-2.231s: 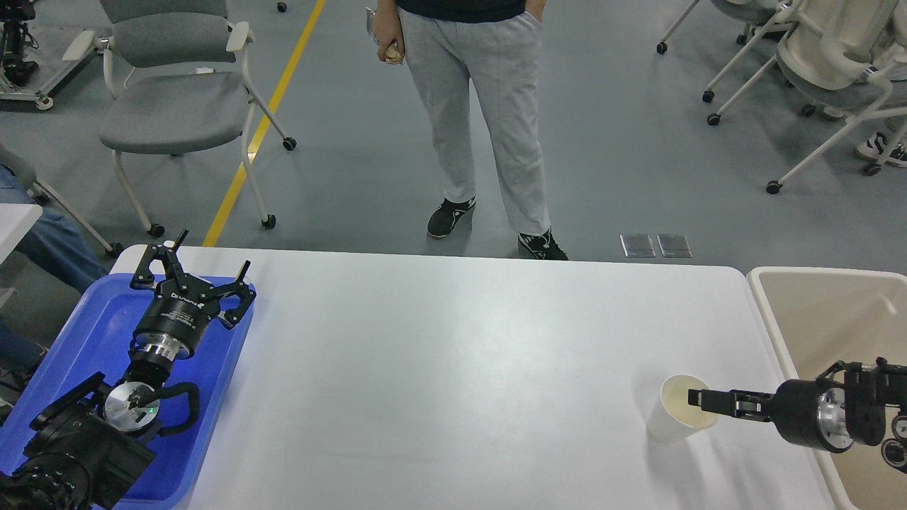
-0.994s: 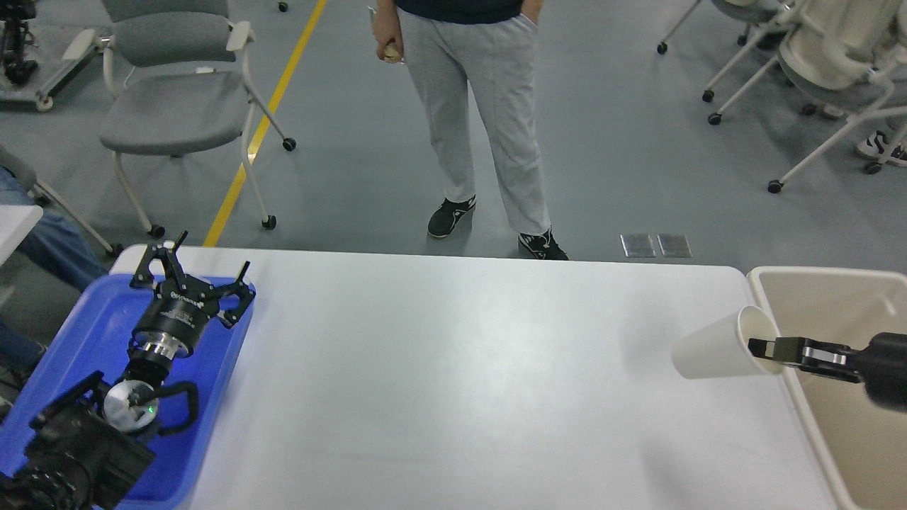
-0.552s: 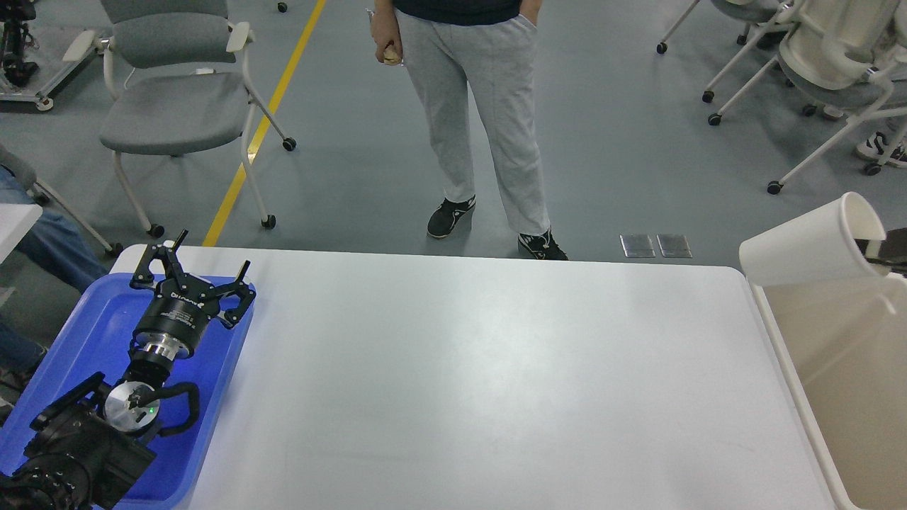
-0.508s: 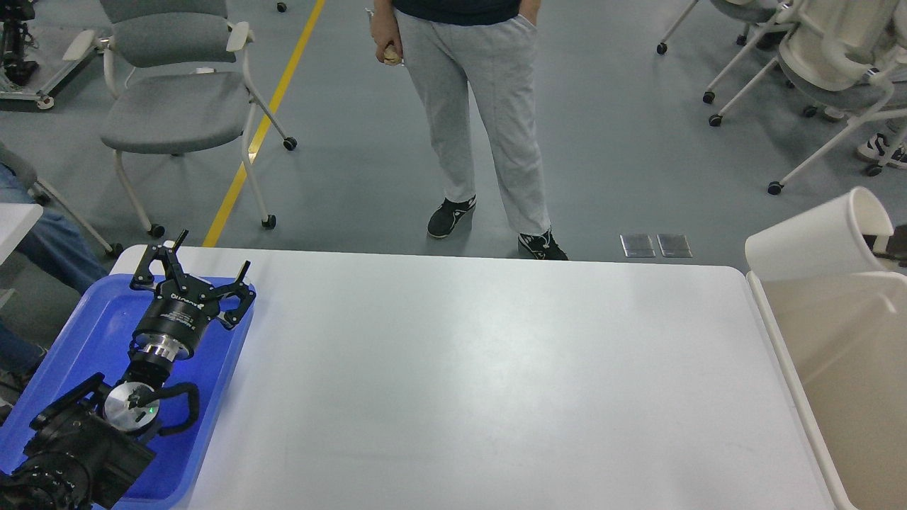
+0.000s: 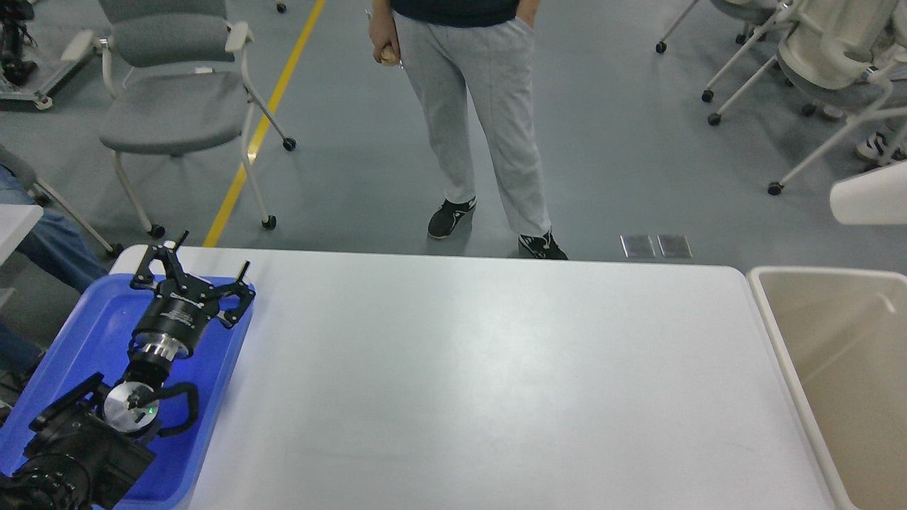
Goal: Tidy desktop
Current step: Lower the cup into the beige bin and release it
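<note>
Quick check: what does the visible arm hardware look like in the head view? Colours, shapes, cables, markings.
Left arm only. The left gripper is matte black with two skeletal linkage fingers on a cylindrical body bearing small white lettering. Behind it come a silver wrist ring, a silver disc with a green LED, and a looping black cable.

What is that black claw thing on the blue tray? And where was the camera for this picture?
The camera sits in a robot's head, looking forward and down at its own work. The black claw is the robot's left gripper, the hand at the end of its left arm, with its jaws spread open and holding nothing. It hangs over a blue tray at the left end of the desktop, a big white table. At the right end is a beige bin. At the right edge a white paper cup pokes in sideways, up above the bin; what holds it is out of view. Past the table stands a person in grey trousers, among rolling chairs.
</note>
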Motion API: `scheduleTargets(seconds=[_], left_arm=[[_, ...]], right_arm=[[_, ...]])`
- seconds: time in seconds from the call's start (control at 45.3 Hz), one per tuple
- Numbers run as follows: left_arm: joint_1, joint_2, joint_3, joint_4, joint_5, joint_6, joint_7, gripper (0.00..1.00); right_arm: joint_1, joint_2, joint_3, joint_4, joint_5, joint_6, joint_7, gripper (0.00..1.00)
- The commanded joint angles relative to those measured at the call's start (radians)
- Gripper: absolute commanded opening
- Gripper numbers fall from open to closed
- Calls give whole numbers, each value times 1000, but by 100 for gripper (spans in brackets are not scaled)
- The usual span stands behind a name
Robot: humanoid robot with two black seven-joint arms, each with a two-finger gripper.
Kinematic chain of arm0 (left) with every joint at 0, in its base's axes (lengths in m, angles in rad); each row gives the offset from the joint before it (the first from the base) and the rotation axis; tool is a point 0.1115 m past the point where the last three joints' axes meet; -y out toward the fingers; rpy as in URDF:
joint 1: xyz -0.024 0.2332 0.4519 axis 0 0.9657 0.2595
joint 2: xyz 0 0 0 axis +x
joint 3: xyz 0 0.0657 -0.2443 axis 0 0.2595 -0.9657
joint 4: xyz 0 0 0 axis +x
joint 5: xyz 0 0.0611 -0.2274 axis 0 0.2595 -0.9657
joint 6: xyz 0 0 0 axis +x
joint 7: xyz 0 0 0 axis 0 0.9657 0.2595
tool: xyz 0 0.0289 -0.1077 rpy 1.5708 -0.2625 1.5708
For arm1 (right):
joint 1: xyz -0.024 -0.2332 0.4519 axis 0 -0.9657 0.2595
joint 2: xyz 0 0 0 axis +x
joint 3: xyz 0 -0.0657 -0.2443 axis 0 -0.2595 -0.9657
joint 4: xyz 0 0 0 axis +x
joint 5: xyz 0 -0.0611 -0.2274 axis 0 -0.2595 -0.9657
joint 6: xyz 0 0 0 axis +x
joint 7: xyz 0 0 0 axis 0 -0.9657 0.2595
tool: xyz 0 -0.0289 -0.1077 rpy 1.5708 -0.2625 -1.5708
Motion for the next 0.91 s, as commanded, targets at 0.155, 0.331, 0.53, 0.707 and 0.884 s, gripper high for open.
scheduleTargets(seconds=[0.155,0.331,0.53,0.707,0.884], left_arm=[[0,0,0,0,-2,0,0,100],[0,0,0,0,-2,0,0,100],[0,0,0,0,-2,0,0,100],[0,0,0,1,-2,0,0,100],[0,0,0,0,-2,0,0,100]], right_arm=[[-277,582,1,-787,404,-200,-1,0],[-347,826,9,-1059,562,-249,-7,0],[-402,926,24,-1066,723,-436,-90,0],[-409,939,96,-1063,883,-455,-282,0],[-406,943,254,-1055,955,-482,-472,0]])
